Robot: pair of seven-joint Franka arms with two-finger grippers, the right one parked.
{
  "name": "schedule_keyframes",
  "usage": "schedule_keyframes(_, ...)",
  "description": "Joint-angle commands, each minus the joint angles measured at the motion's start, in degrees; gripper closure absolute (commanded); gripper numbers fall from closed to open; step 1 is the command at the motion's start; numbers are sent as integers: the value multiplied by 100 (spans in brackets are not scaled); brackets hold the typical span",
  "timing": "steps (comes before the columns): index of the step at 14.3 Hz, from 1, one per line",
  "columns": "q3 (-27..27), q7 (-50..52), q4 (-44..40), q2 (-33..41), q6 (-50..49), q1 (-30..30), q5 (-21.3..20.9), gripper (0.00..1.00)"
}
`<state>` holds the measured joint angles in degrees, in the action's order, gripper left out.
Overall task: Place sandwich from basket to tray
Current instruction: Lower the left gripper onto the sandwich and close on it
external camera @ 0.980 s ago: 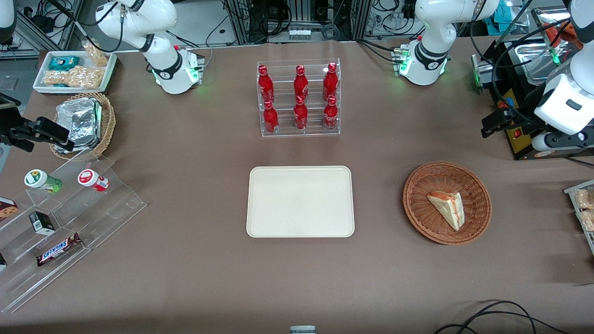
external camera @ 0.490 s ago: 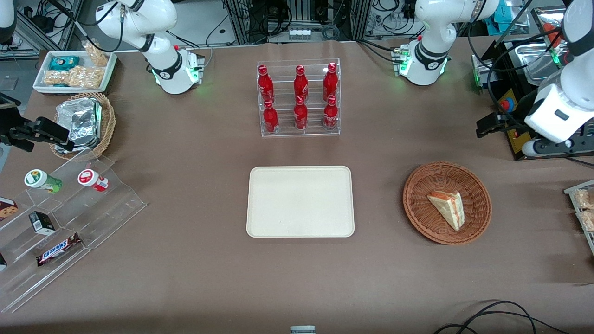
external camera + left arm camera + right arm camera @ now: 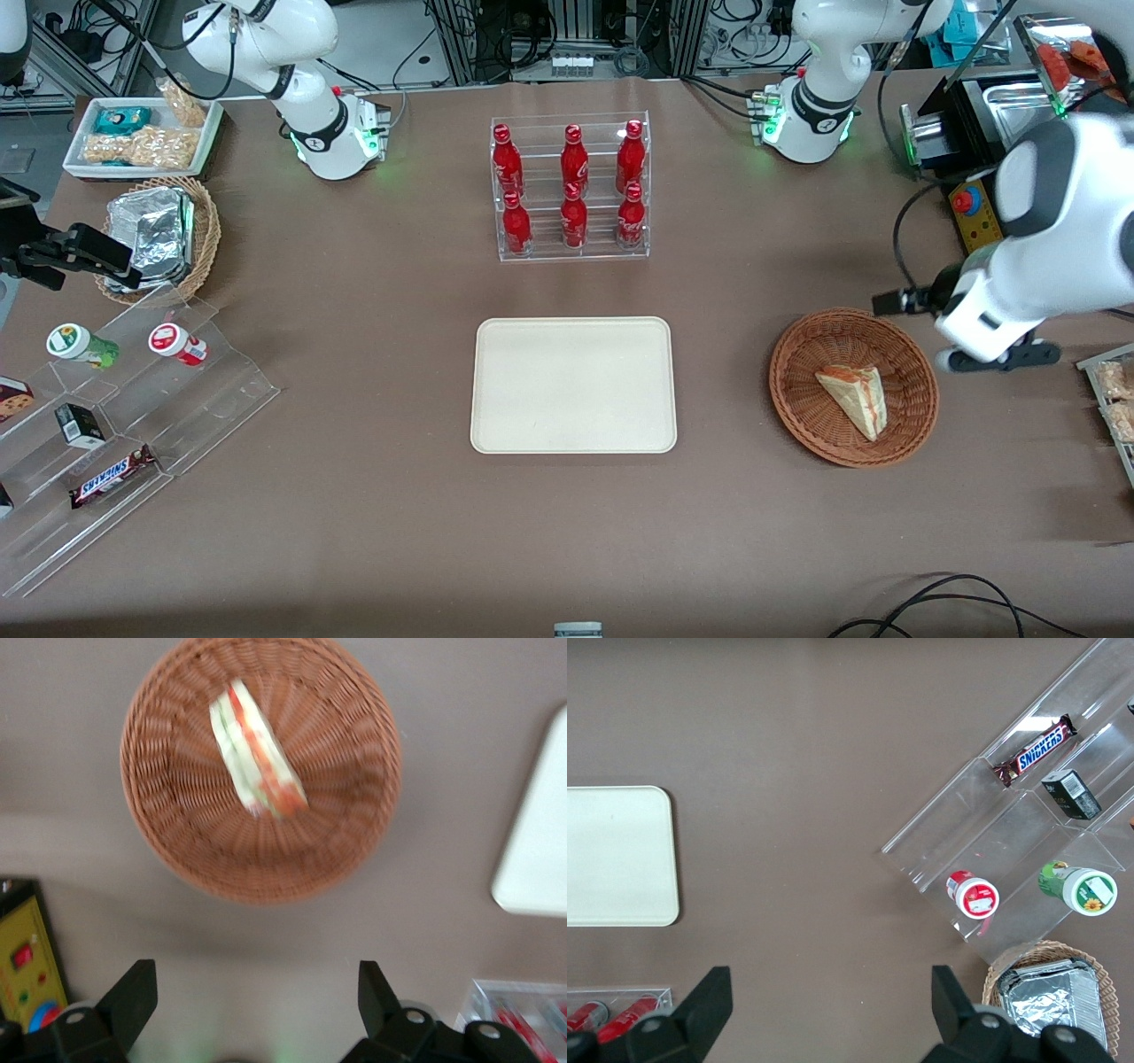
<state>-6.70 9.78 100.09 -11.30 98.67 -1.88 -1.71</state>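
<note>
Nothing is moved yet: the pale triangular sandwich lies in the round reddish-brown wicker basket, below the wide-spread, empty hand; grasping and carrying to the bare cream rectangular tray remain

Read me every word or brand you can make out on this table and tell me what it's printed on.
"SNICKERS": chocolate bar on the clear stepped stand.
Red bottles' white script: too small to read.
Two cup lids, small black box: print unreadable.
The pincer, open, hovers beside the basket holding the sandwich; no text there.
</note>
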Motion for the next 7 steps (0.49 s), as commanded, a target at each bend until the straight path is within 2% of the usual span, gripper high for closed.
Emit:
schedule_keyframes(1, 20, 556, 598, -91, 906, -5, -408, 0)
schedule_keyframes(5, 99, 2690, 608, -715, 1767, -5, -418, 0)
schedule_keyframes(7, 107, 3387, 730, -865, 2251, -5, -418, 0)
